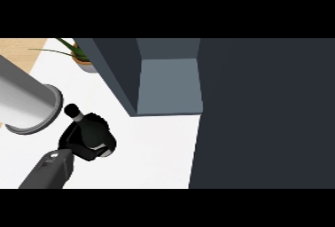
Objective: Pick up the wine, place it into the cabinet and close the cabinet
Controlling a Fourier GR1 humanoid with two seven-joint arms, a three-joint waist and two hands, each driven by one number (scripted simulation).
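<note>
Grey cylinder (26,104): a big smooth metal-looking tube lay tilted at the far left, its ringed round rim resting on the white table (150,150).
Wooden patch (20,51): a pale wood-grained surface showed in the upper left corner, beyond the table.
Left hand (82,133): black, on a grey forearm that came in from the lower left; its fingers (98,124) were curled around the wine bottle, clamped on its body.
Wine bottle (73,111): dark, almost black and glossy, with a narrow neck and rounded top pointing up-left toward the cylinder; a pale band showed near its lower end by the palm. Most of the body was in view. It sat low over the table, left of the cabinet and outside it. No writing could be read.
Plant (78,55): thin green leaves in a small tan pot, at the top, just beside the cabinet's left edge.
Cabinet (262,111): dark slate, flat matte panels, filling the right half; an open compartment (169,86) showed a lighter grey-blue inner face.
</note>
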